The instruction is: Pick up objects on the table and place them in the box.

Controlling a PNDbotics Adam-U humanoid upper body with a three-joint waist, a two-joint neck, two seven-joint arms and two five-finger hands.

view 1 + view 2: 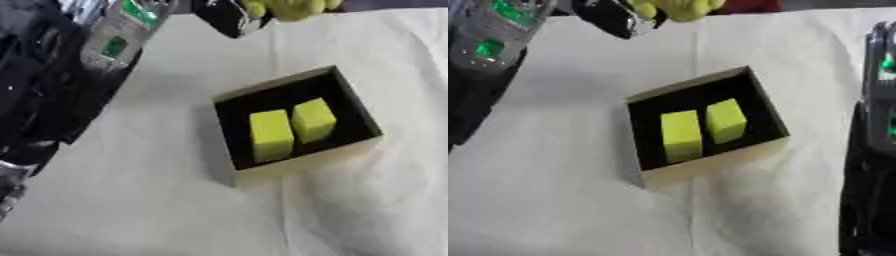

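An open cardboard box (306,161) with a dark inside stands on the white cloth, a little right of centre. Two yellow blocks lie side by side in it, one on the left (271,134) and one on the right (313,119). At the top edge, beyond the box, my left hand (226,19) shows as a black shape against a lumpy yellow object (293,7), which it seems to hold. The top edge cuts off most of that object. My right hand shows in neither view.
My left forearm (118,35), grey with green lights, slants up from the left edge over the table. My right arm (877,150) stands along the right edge. White cloth (157,200) covers the table around the box.
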